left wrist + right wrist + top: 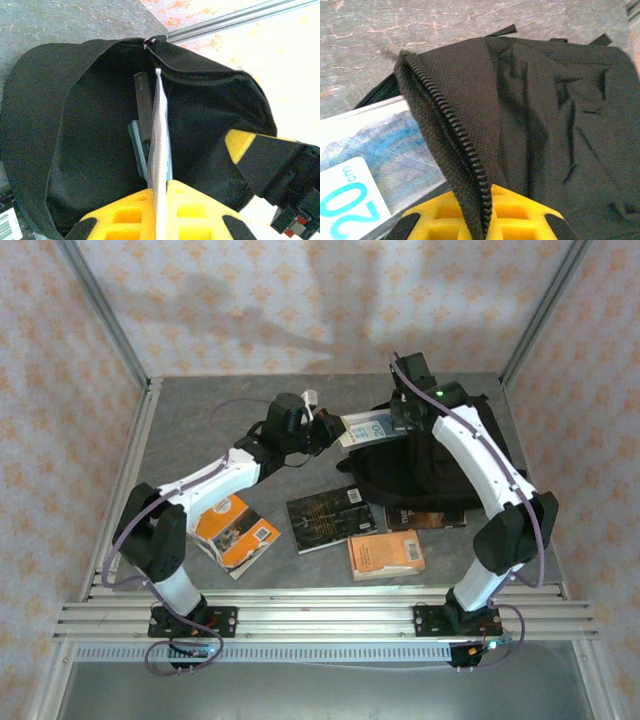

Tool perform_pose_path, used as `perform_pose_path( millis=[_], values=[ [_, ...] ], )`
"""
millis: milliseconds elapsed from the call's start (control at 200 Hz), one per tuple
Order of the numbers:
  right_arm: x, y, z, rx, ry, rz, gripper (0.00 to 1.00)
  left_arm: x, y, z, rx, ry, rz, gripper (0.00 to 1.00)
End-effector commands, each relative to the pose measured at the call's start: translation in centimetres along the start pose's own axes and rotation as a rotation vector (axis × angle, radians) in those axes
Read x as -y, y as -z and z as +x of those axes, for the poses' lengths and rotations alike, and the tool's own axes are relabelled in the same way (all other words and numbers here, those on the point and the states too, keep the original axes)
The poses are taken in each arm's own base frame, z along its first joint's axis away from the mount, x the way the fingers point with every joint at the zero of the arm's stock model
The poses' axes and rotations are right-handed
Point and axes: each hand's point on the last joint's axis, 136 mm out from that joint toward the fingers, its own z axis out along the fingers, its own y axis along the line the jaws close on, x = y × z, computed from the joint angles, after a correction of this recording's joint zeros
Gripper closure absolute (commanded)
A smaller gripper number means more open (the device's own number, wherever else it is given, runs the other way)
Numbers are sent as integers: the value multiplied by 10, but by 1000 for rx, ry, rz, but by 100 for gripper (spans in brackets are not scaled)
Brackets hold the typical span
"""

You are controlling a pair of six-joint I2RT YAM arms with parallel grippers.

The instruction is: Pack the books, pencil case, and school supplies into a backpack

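Grey stone-patterned table (200, 430), papered walls on three sides, metal rail along the near edge.

Step in hand, as I judge it: loading the school supplies. The books are not yet started. All four lie on the table near the arm bases: orange-and-white book (235, 530), black book (330, 518), dark brown book (425, 517) touching the near side of the bag, small orange book (385, 553).

Backpack (430, 465) lies at far right of the table, mouth turned toward the centre.

Left gripper (161, 186): fingers pressed together on the thin clear packet (160, 130), held edge-on. The packet's leading end is past the zip line and inside the mouth. The right wrist view shows its blue-and-white printed face (370, 150) sliding under the bag's lip.

Right gripper (480, 192): closed on the zip edge (455, 135), lifting the lip so the mouth gapes.

Already inside: a dark flat box (144, 107) and a teal item (137, 145), both standing just left of the packet. What the teal item is cannot be told.

Next move calls for: pushing the packet deeper along the same line, beside the box, then letting go and backing straight out. The right side must keep the lip raised or the mouth may sag onto the packet.

Pose: left arm (215, 480) stretches diagonally from its base toward table centre, wrist roughly level, aimed right at the bag. Right arm (480, 465) arches high over the backpack, wrist bent down at the mouth.
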Motion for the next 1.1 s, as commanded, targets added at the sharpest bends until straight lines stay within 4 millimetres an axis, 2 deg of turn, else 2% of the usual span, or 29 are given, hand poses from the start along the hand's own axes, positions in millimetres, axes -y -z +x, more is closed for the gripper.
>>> perform_pose_path(
  millis=[0,105,250,275,295,490,801,876,971,1016,1096],
  values=[
    [11,36,-26,129,85,-13,100,12,-11,7,-42,-62,12,100],
    [7,49,-33,161,127,-61,100,19,-29,17,-109,-89,29,100],
    [1,59,-39,182,140,-118,100,24,-55,24,-154,-35,98,100],
    [0,61,-39,183,140,-132,100,31,-56,23,-151,-30,125,100],
    [-1,61,-39,182,141,-141,100,23,-65,26,-164,-14,120,100],
    [-5,65,-37,179,122,-211,100,29,-96,39,-198,18,165,100],
    [-5,59,-37,195,49,-212,100,36,-166,100,-285,49,137,100],
    [-7,57,-38,212,12,-222,100,36,-183,113,-295,20,110,88],
    [-7,54,-39,223,-17,-223,100,33,-197,119,-307,27,98,62],
    [-5,52,-39,225,-29,-217,100,34,-198,119,-312,38,100,52],
    [2,47,-40,228,-54,-198,100,38,-190,111,-300,22,99,43]
  ],
)
